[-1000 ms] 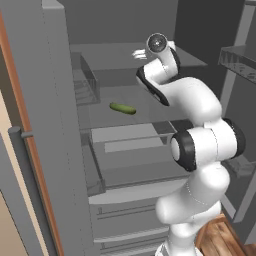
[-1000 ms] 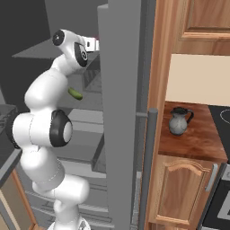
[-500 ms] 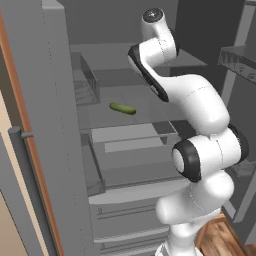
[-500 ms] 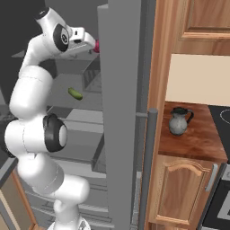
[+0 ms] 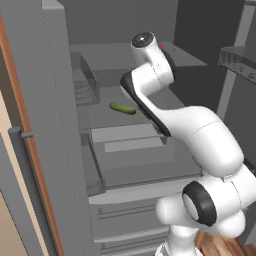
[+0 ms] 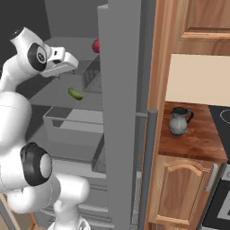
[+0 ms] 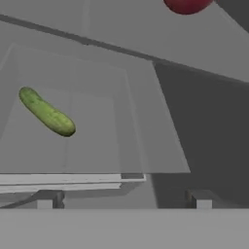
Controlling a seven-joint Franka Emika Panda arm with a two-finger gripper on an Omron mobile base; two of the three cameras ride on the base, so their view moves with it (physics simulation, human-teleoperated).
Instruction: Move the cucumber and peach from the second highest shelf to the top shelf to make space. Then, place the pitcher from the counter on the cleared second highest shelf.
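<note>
the gripper (image 7: 121, 198) stands spread wide with nothing between its jaws; the two small dark finger tips (image 7: 47, 198) rise well apart at the bottom of the hand view, hanging over the front edge of a grey shelf panel. in the right base view the gripper (image 6: 67, 67) juts from the white hand toward the fridge interior, near the level of the top shelf (image 6: 67, 45).

the hand view gives the close look: the cucumber (image 7: 46, 111), slim and dark green with rounded ends, lies slanted on the flat grey panel of the second shelf (image 7: 97, 141), and the lower edge of the red peach (image 7: 187, 5) shows at the top of the picture, on the top shelf (image 7: 204, 44). the left base view shows the cucumber (image 5: 122, 108) lying on the second shelf with a drawer box (image 5: 135, 145) below, and only a sliver of red beside the wrist. the right base view adds the cucumber (image 6: 75, 93), the peach (image 6: 96, 46) at the door edge, and, past the fridge door (image 6: 121, 112), the grey pitcher (image 6: 178, 121) with its dark handle, upright on the reddish-brown counter (image 6: 193, 139).

the arm (image 5: 190, 130) rises from the base, bends up and doubles back, its wrist held high by the top shelf.
</note>
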